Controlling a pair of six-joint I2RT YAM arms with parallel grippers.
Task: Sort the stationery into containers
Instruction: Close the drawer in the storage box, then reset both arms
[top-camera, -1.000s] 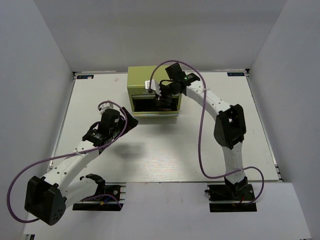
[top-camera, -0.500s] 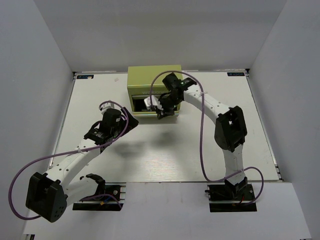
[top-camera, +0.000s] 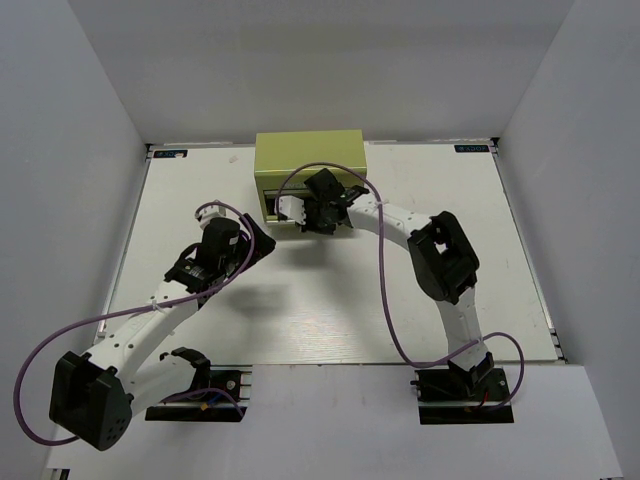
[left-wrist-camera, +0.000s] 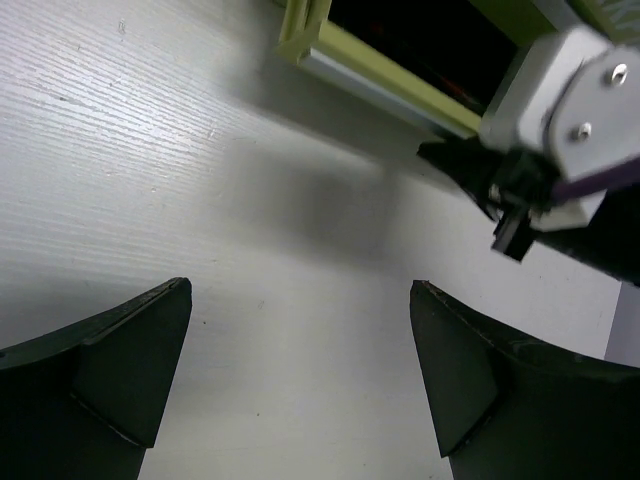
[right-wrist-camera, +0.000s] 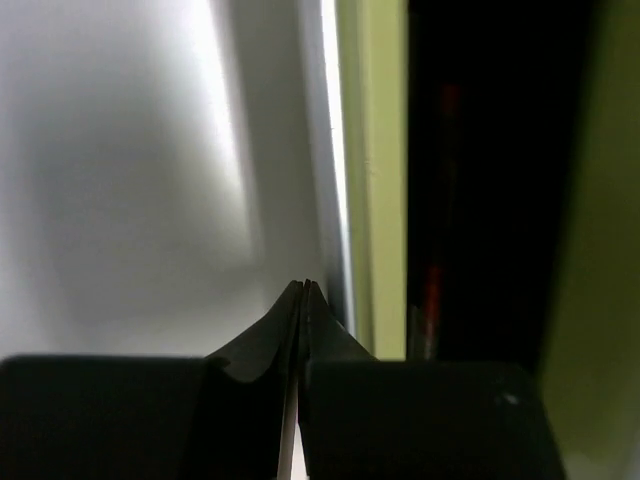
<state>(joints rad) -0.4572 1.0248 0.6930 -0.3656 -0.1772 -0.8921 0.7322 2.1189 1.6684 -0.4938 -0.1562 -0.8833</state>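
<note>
Olive chest (top-camera: 308, 160) at far middle of desk (top-camera: 505, 200), drawer (right-wrist-camera: 372, 180) open at its front, dark inside. Red glints (right-wrist-camera: 430, 290) within that drawer, too dim to name. Right jaws pressed together on nothing, tips just beside drawer's front lip, on its outer side, low over desk. Left jaws spread wide, holding nothing, hovering over bare desk to near-left of chest, apart from drawer. Left fingers (left-wrist-camera: 120, 370) framing drawer's lip and right wrist (left-wrist-camera: 570, 90) ahead.
</note>
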